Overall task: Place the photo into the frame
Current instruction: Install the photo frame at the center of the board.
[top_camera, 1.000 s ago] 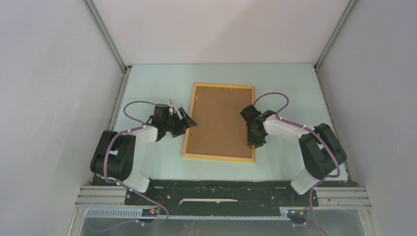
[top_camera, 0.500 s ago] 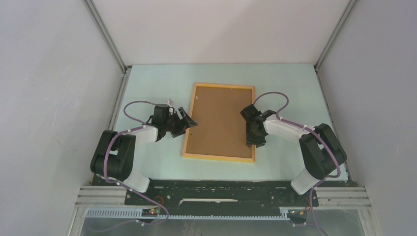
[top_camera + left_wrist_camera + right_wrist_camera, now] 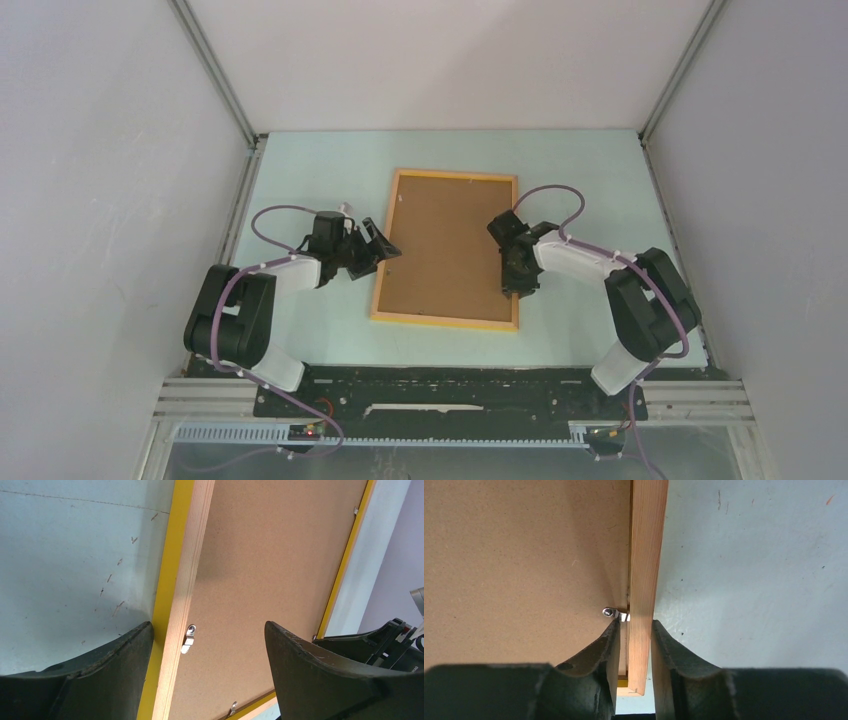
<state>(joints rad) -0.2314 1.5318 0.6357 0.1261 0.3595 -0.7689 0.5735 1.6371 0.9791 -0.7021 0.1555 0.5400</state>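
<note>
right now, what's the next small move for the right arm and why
Probably nudge the right gripper along the frame rim so its inner finger turns the metal tab off the backing board. The jaws straddle the rim with that finger against the tab, which reaches over the board.

The frame (image 3: 445,322) has a yellow-orange rim on its outer side; its upturned edge is pale bare wood with fine straight grain. The backing board (image 3: 445,250) inside it is flat brown, faintly speckled. Small clips (image 3: 188,638) along the rim are shiny silver. The desk (image 3: 320,170) is pale mint with a few thin dark scuffs. My left jaws and right jaws are matt black. My arms (image 3: 295,270) are white and black, with purple cables (image 3: 268,215). The walls (image 3: 100,200) are plain light grey.
</note>
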